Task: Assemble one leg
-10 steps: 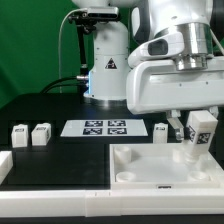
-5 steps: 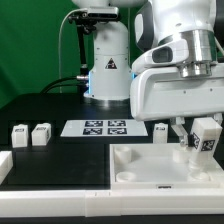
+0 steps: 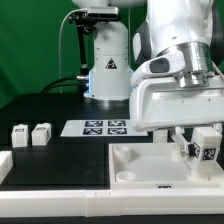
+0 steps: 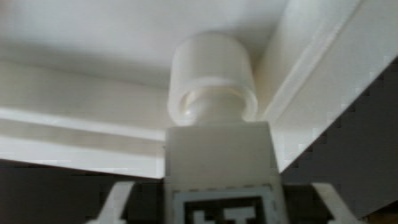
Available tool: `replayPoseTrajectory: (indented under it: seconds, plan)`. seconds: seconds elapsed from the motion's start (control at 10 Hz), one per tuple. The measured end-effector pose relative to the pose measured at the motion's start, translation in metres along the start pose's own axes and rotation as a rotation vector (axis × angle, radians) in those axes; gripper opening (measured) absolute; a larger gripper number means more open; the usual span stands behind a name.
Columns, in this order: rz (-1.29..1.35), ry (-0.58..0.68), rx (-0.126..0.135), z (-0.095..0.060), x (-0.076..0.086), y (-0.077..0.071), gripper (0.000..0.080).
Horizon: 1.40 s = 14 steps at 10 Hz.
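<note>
My gripper [image 3: 203,143] is shut on a white leg [image 3: 207,147], a small square post with a black-and-white tag, held tilted over the right part of the large flat white square piece [image 3: 150,166]. In the wrist view the leg [image 4: 217,130] runs straight out from between my fingers [image 4: 125,200], its rounded end in the mouth of a round socket of the white piece [image 4: 71,90]. Three more legs stand on the black table: two at the exterior view's left [image 3: 19,134] [image 3: 41,133] and one [image 3: 160,130] behind the white piece.
The marker board [image 3: 96,127] lies flat on the table behind the white piece. A white bar [image 3: 5,165] lies at the exterior view's left edge. The arm's white base [image 3: 105,60] stands at the back.
My gripper has moved toward the exterior view's right and lower with the leg, and the leg has tilted from more slanted to nearer upright.
</note>
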<state>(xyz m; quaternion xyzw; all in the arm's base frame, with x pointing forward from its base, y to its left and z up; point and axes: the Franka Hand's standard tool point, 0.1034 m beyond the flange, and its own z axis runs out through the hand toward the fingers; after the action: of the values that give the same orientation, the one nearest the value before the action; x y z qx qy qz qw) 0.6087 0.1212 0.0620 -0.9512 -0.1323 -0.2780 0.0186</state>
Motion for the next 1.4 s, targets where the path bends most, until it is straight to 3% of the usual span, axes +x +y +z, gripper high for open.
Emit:
replayPoseTrajectory:
  seconds: [0.3,0.4,0.5,0.6,0.7,1.4]
  plan:
    - [-0.014,0.019,-0.005,0.0011,0.0010,0.0033,0.0288]
    - [-0.015,0.014,-0.005,0.0018,-0.0004,0.0032,0.0354]
    - [-0.015,0.013,-0.005,0.0019,-0.0006,0.0032,0.0354]
    - [-0.016,0.013,-0.005,0.0019,-0.0007,0.0032,0.0540]
    - [-0.016,0.012,-0.005,0.0020,-0.0008,0.0031,0.0615]
    - [-0.005,0.011,-0.007,0.0014,-0.0012,0.0036,0.0649]
